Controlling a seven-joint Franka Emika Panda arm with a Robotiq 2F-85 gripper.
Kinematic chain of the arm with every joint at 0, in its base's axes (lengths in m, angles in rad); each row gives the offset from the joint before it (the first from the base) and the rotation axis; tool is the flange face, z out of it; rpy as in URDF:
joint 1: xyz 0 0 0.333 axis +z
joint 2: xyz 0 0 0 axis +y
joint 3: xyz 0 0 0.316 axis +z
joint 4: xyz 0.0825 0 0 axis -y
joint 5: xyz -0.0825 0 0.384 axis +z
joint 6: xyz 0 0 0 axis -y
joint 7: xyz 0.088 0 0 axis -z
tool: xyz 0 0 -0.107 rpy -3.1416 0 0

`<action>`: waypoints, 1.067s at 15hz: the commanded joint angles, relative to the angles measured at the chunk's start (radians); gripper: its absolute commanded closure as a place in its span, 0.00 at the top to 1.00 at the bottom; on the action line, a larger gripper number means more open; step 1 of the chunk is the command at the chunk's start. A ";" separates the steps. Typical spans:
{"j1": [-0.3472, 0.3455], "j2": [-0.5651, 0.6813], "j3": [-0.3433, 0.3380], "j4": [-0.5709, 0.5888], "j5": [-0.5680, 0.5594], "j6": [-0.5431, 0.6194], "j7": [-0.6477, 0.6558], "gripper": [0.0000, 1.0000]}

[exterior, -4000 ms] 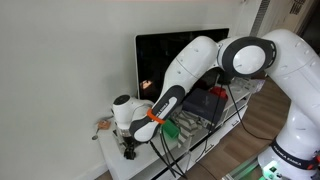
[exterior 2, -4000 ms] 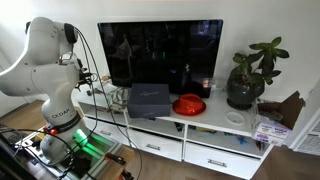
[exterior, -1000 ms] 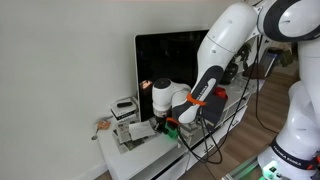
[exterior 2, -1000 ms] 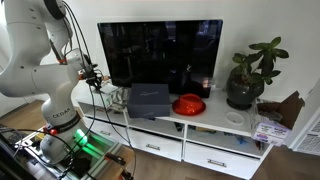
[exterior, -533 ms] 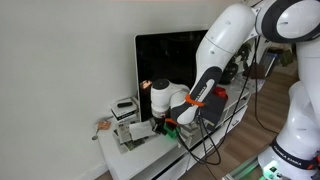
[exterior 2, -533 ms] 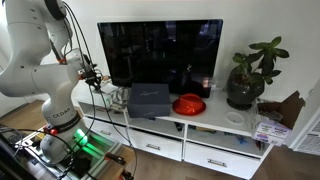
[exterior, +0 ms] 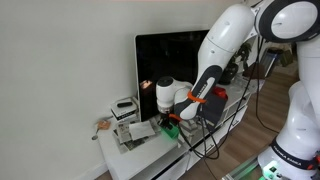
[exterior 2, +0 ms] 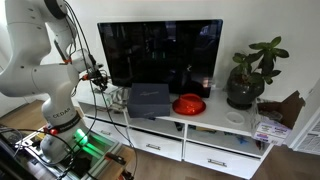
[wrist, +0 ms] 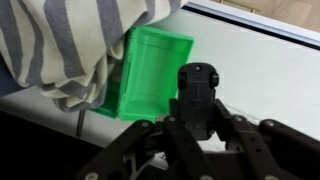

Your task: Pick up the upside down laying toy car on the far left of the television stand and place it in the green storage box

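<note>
Wrist view, gripper point(wrist: 200, 116): fingers clamped on the toy car point(wrist: 200, 85), with the small dark body pinched between the tips.
Toy car: held just beside the right wall of the green storage box point(wrist: 150, 65). It looks to be over the white top of the television stand point(wrist: 275, 75), not over the opening.
Box: mouth open, but a striped cloth point(wrist: 65, 45) lies over the open lid to its left.
Risk, early release: letting go here would likely put the car on the stand top, or on the rim, where it could bounce off.
Risk, grip: the car is tiny and the hold is thin, so a sideways jolt could slip it loose.
Risk, box: it looks low and light, so a finger coming down on the wall could shove or tip it.
Risk, cloth: it leaves the box's mouth clear but may snag a finger or catch the car.
Arm point(exterior: 215, 60): bent low in front of the television point(exterior: 160, 55) in an exterior view, with little room for a wide swing.
</note>
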 commanded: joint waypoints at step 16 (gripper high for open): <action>-0.024 0.107 -0.214 -0.065 -0.113 0.079 0.344 0.11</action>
